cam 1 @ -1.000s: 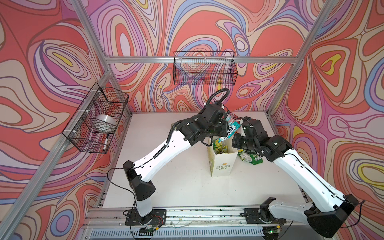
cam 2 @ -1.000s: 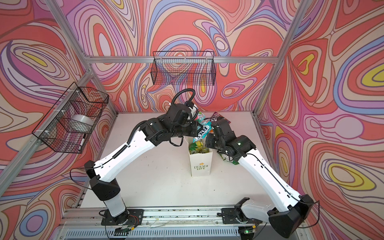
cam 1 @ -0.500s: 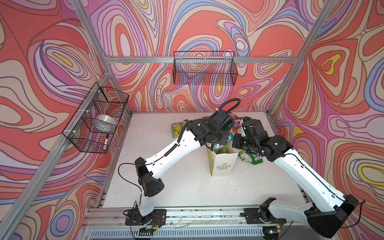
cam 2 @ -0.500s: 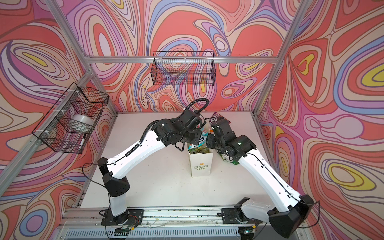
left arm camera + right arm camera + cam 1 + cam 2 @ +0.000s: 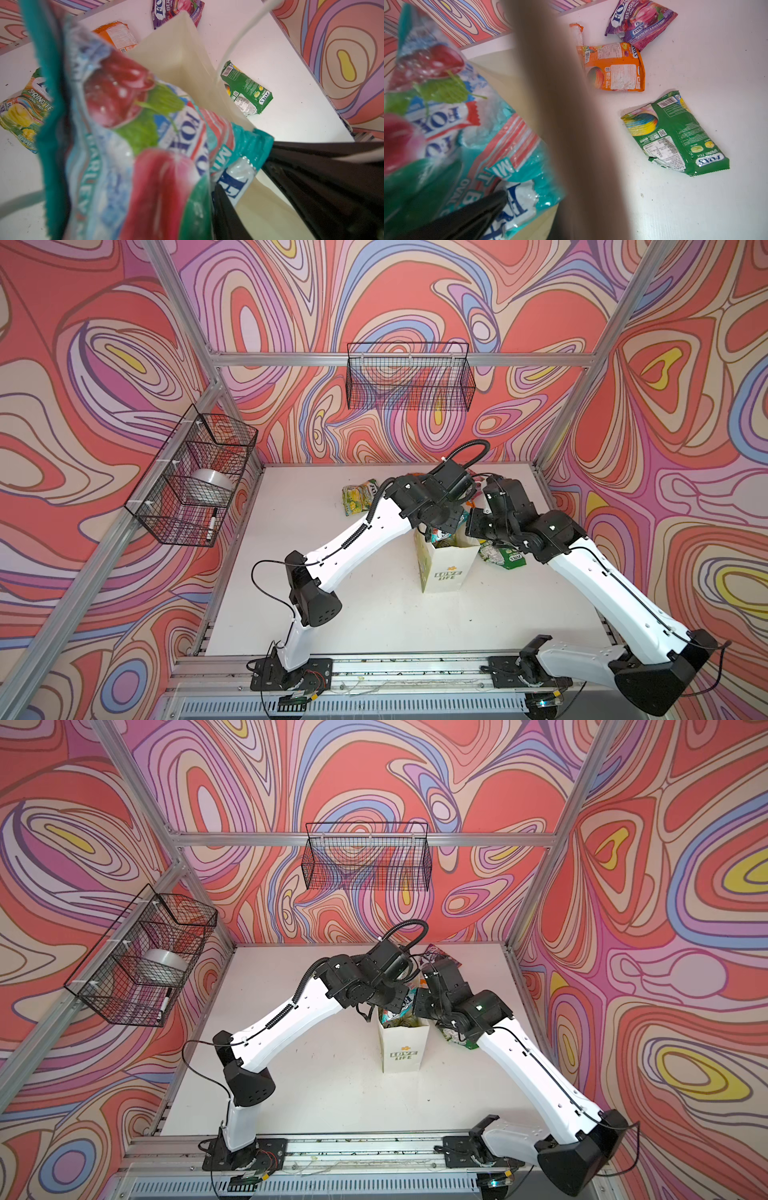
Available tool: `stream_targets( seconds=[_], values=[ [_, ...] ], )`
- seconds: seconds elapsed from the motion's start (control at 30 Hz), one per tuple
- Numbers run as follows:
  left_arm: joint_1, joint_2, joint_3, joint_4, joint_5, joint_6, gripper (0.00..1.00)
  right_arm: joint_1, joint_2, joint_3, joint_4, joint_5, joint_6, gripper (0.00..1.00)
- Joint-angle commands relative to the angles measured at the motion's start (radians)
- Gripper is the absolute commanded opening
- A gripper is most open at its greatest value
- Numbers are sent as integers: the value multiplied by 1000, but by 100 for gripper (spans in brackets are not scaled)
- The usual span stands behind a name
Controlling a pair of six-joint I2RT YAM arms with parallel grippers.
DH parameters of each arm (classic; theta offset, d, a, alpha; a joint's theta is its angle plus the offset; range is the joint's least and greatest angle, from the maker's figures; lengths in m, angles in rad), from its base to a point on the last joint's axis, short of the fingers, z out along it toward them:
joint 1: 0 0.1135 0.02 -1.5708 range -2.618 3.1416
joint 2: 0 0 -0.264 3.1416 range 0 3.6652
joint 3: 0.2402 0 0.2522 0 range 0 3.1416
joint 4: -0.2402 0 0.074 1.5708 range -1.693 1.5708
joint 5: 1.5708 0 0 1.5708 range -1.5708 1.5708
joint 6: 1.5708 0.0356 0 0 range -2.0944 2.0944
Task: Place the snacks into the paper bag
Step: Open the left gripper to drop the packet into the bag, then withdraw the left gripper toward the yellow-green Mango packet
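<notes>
Swirled walls (image 5: 415,302) in red, pink, lilac and blue close the cell on three sides, and between them lies the white tabletop (image 5: 332,572). From my station I see both white-and-black arms bent inward. Their wrists meet above the tall white paper carrier bag (image 5: 446,572) lettered "LOVE LIFE", which stands upright a little right of the table's middle in both top views. Two black wire baskets hang on the walls: the long basket (image 5: 409,381) at the back and the compartment basket (image 5: 195,477) on the left (a silver tape roll (image 5: 210,481) and a pen (image 5: 212,524) lie in it).

The red-and-teal glossy candy pouch (image 5: 145,135) with printed red fruit sits in the open mouth of the bag, part of it above the rim. The left gripper (image 5: 444,526) is directly over that mouth, close to the pouch. Its claw is opening to let go of the pouch, which fills its wrist view. The right gripper (image 5: 473,526) is clenched at the right rim of the bag. The bag's cord handle runs as a blurred tan band through the middle of its wrist view, and the gripper seems to pinch the paper at the rim.

Five pouches lie on the table outside the bag. The green pouch (image 5: 679,135) is just beside the bag's right side. Two orange pouches (image 5: 612,66) and the purple pouch (image 5: 639,22) are further back, one orange pouch touching the purple one at a corner. The yellow-green pouch (image 5: 359,497) lies apart, to the left and back. One white cord handle (image 5: 239,35) curves up from the bag's rim.
</notes>
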Motion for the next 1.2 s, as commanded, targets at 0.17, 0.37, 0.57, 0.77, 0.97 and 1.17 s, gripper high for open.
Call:
stream_targets(
  seconds=[0.17,0.37,0.57,0.77,0.97,1.17],
  values=[
    [-18,-20,65,-54,-13,6,57,6,4,25,25,5,-2,0],
    [-21,-35,133,-64,24,10,59,6,2,24,25,7,-1,0],
    [-21,-96,139,-31,21,40,67,6,4,24,27,7,-1,0],
    [-21,-195,72,69,74,118,85,6,5,22,30,8,-2,0],
    [-20,-382,-119,247,1,197,100,6,-4,21,25,15,-3,0],
    [-13,-565,-267,368,-128,239,100,6,0,21,29,19,-7,0]
  ],
)
